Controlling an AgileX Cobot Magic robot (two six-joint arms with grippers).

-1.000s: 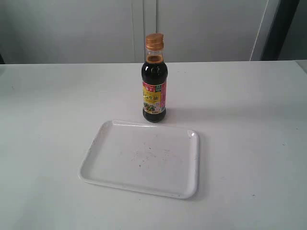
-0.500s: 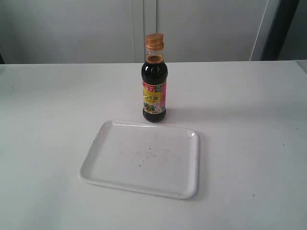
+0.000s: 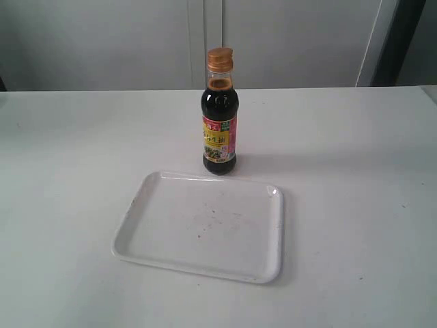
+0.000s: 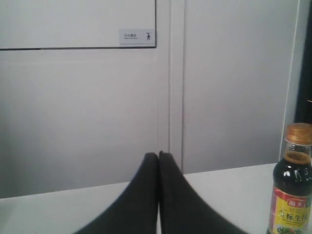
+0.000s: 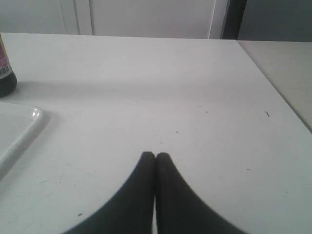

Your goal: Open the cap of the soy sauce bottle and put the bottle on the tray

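Note:
The soy sauce bottle [image 3: 220, 130] stands upright on the white table just behind the tray [image 3: 136, 212], its orange-gold cap [image 3: 220, 59] closed. The white tray lies flat with nothing on it. Neither gripper shows in the exterior view. In the left wrist view my left gripper [image 4: 158, 155] is shut and holds nothing; the bottle [image 4: 291, 195] and its cap [image 4: 298, 133] stand well off to one side. In the right wrist view my right gripper [image 5: 155, 156] is shut over bare table, with the bottle's base [image 5: 7, 78] and a tray corner [image 5: 29, 122] far off.
The white table [image 3: 355, 171] spreads wide on all sides of the tray. Grey cabinet doors [image 3: 136, 41] stand behind it. A table edge [image 5: 273, 83] with a second surface beyond shows in the right wrist view.

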